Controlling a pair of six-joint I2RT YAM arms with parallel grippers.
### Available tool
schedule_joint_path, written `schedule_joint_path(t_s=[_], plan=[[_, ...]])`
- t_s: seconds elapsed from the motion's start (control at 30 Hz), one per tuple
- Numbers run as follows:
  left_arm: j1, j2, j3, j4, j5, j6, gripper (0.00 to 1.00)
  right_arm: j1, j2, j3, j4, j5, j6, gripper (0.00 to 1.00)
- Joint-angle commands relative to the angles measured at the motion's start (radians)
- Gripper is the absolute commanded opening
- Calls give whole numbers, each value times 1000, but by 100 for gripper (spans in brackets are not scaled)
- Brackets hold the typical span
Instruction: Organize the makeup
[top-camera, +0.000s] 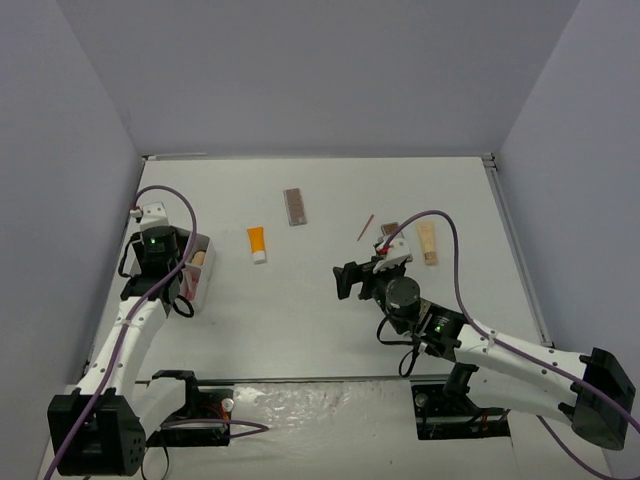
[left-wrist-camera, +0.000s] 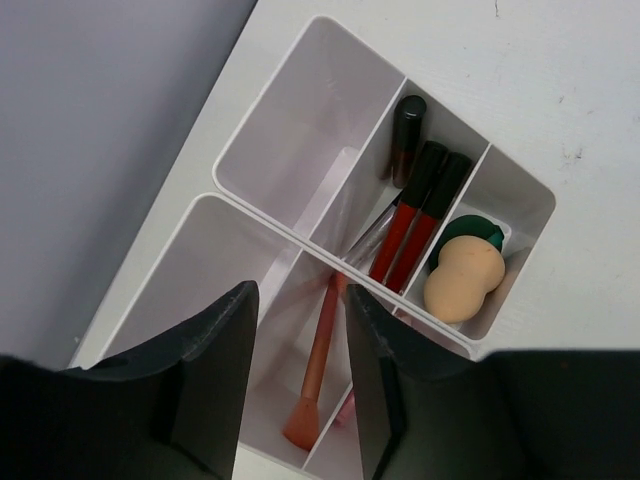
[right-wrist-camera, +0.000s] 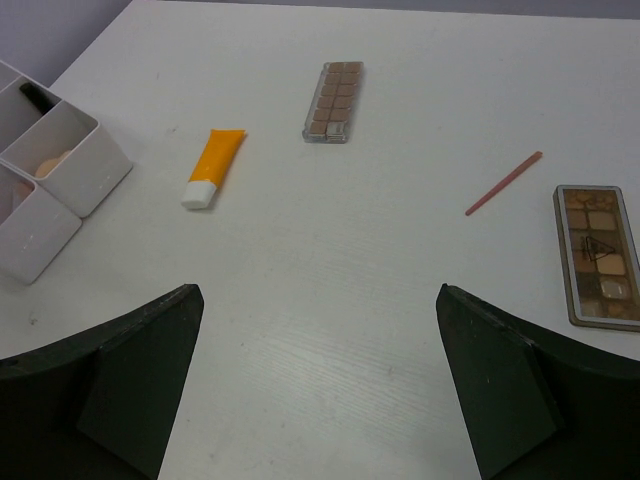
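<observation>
My left gripper (left-wrist-camera: 300, 295) hangs open over the white compartment box (left-wrist-camera: 300, 120). An orange-pink stick (left-wrist-camera: 318, 360) lies in the compartment under its jaws, touching neither finger. Two red sticks (left-wrist-camera: 420, 215), a beige sponge (left-wrist-camera: 462, 278) and a dark green disc (left-wrist-camera: 470, 228) fill other compartments. My right gripper (right-wrist-camera: 318, 295) is open wide above bare table. Ahead of it lie an orange tube (right-wrist-camera: 213, 168), a brown palette (right-wrist-camera: 334, 88), a thin pink stick (right-wrist-camera: 503, 184) and a second palette (right-wrist-camera: 598, 255). A beige tube (top-camera: 428, 243) lies right of the right wrist.
The box (top-camera: 200, 275) stands at the table's left side, close to the left wall. A dark tube (left-wrist-camera: 405, 140) shares the red sticks' compartment. The right gripper (top-camera: 345, 280) is mid-table. Grey walls enclose the table on three sides.
</observation>
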Motion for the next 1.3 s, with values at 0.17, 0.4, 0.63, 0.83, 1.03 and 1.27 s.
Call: schedule_joint_path(t_s=[0.17,0.4,0.63,0.83,1.03,1.27], plan=[[7,-62,77,-12,36,-32,52,-69,44,107,-99,59,66,99],[-4,-75,158,-108,260,-109,84,-211,317,386,-376,122,162,92],[-53,-98,177,-167,355,-121,97,-411,617,632,-483,-9,256,82],[-67,-107,188,-179,387,-136,97,-465,884,823,-564,-15,278,63],[-65,-128,193,-189,434,-151,97,-488,1012,901,-565,-48,305,51],[-65,-140,191,-186,452,-153,97,-506,1095,935,-565,-60,337,37]])
